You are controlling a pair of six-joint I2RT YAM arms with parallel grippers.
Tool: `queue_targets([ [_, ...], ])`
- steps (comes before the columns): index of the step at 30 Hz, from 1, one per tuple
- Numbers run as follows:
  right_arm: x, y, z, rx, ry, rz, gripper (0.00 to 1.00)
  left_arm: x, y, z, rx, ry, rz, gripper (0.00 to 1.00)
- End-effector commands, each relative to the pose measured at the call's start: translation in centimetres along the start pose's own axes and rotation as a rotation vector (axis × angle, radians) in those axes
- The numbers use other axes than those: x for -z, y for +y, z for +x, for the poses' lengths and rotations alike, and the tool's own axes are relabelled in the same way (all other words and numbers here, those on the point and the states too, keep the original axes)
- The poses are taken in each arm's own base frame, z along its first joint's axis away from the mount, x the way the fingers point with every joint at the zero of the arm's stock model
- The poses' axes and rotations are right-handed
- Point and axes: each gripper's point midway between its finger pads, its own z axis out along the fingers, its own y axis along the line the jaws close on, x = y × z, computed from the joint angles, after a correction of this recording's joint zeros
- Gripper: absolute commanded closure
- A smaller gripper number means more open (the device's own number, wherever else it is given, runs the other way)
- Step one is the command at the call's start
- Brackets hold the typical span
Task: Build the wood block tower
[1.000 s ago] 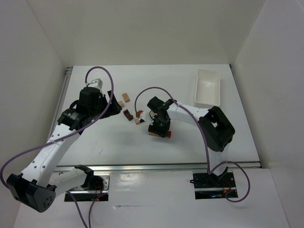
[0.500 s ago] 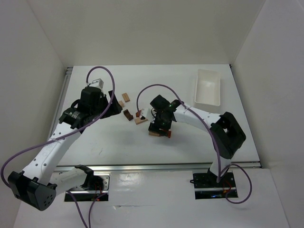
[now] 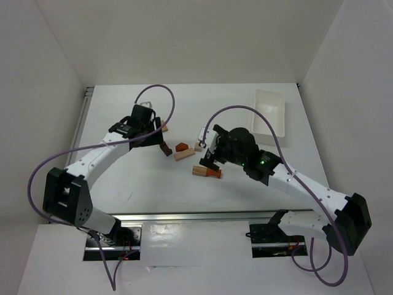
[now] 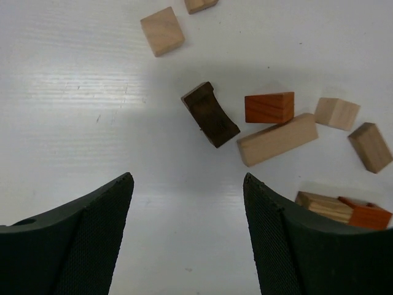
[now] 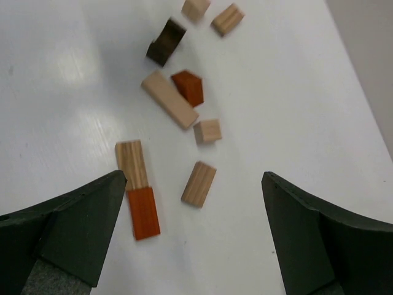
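Observation:
The wood block tower pieces lie loose on the white table. In the right wrist view a tan bar (image 5: 132, 164) and an orange bar (image 5: 142, 212) lie end to end, with a tan block (image 5: 198, 183) beside them. Farther off are a tan cube (image 5: 207, 131), a long tan bar (image 5: 169, 99), an orange wedge (image 5: 188, 86) and a dark arch (image 5: 166, 41). My right gripper (image 5: 193, 179) hangs open above them, holding nothing. My left gripper (image 4: 187, 184) is open and empty, short of the dark arch (image 4: 210, 114) and orange wedge (image 4: 269, 107). From above, left gripper (image 3: 155, 136), right gripper (image 3: 207, 153).
A white tray (image 3: 270, 114) stands at the back right of the table. Two more tan blocks (image 4: 162, 31) lie beyond the dark arch. The bar pair (image 3: 207, 172) lies nearest the front. White walls close in the table on three sides.
My right gripper has opened, let go of the tan and orange bars and pulled back above them. My left arm has swung in toward the blocks, its jaws narrowing slightly.

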Motion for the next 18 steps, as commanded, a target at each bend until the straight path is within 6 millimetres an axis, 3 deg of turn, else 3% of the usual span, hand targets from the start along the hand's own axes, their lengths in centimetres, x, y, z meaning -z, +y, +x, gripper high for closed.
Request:
queue_targets([
  [1,0.3,-3.3,-5.3,-0.074,-0.257,0.157,0.0,-2.3,-1.3,-1.9,-0.19,-0.077,0.074,0.22],
  [3,-0.1,-4.3,-5.3,-0.137,-0.235,0.181,0.0,-3.9,-2.3,-1.8,-0.261,-0.065,0.122,0.22],
  [5,-1.7,-4.8,-3.8,-0.227,-0.165,0.159,0.0,-4.8,-2.6,-1.6,-0.335,-0.052,0.144,0.2],
  [6,-2.0,-4.8,-4.2,-0.249,-0.16,0.123,0.0,-5.0,-3.2,-2.7,-0.346,-0.079,0.153,0.19],
  [9,-3.7,-5.0,-2.5,-0.31,-0.106,0.07,0.0,-6.9,-2.5,-3.3,-0.396,-0.067,0.106,0.19],
  [11,-4.3,-5.7,-1.3,-0.336,-0.077,0.083,0.0,-8.6,-2.4,-2.6,-0.449,-0.03,0.109,0.23],
  [15,-4.4,-6.2,-0.6,-0.356,-0.069,0.086,0.0,-10.6,-2.6,-1.9,-0.492,0.017,0.116,0.31],
  [18,-4.1,-6.4,0.1,-0.361,-0.062,0.105,0.0,-11.1,-2.1,-2.6,-0.504,0.01,0.099,0.31],
])
